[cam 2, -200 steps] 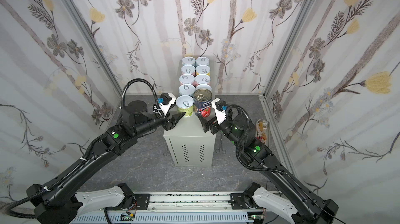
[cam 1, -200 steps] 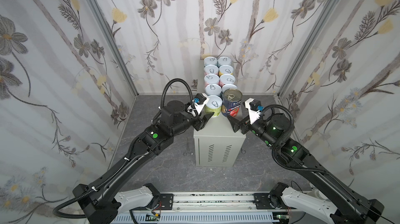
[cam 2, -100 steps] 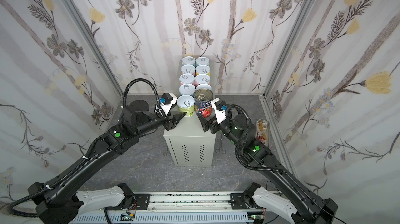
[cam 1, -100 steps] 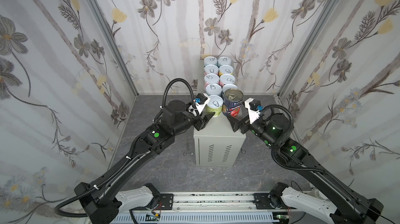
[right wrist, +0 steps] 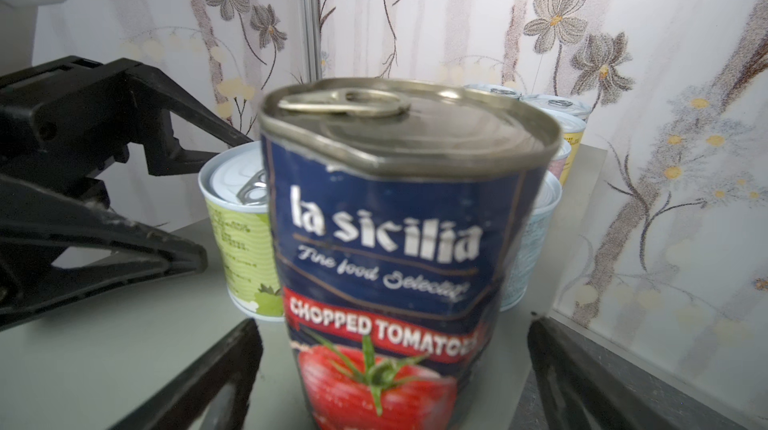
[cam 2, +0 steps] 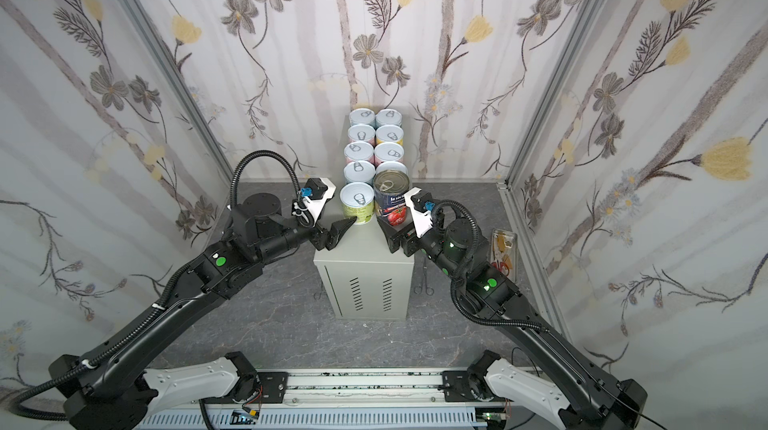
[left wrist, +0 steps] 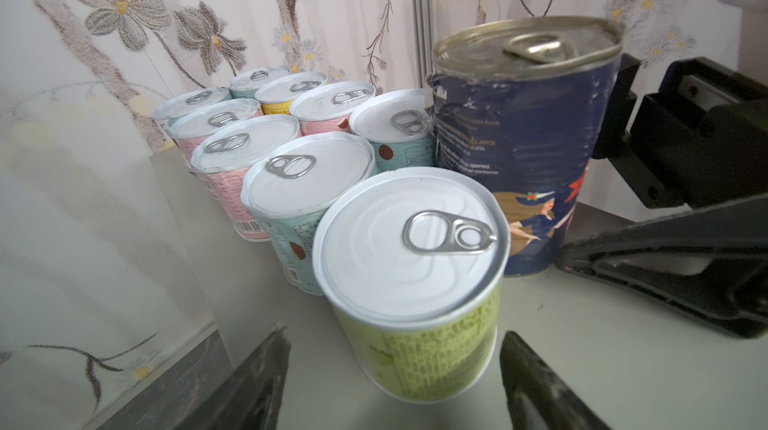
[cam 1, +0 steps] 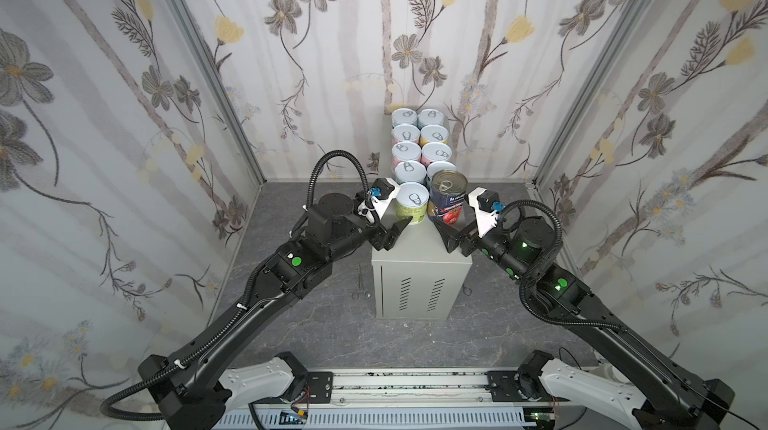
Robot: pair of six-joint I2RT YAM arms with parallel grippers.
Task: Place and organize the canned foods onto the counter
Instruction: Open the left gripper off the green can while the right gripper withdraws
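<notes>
Cans (cam 1: 419, 144): ten are seen on the cabinet (cam 1: 419, 251) top, in two rows.
Front pair: green can (cam 1: 411, 207) and tomato can (cam 1: 448, 199), just beside each other.
Left gripper (left wrist: 394, 365): spread; the green can is flanked, untouched.
Right gripper (right wrist: 395, 349): spread wide around the tomato can, nothing held.
Step, as judged: withdrawal.
Advice: each gripper is best drawn straight back and level, so no can is clipped.

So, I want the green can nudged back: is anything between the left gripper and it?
Nothing visible. The left gripper is open, with the green can directly ahead on the counter; the tomato can stands beside it, not between.
</notes>
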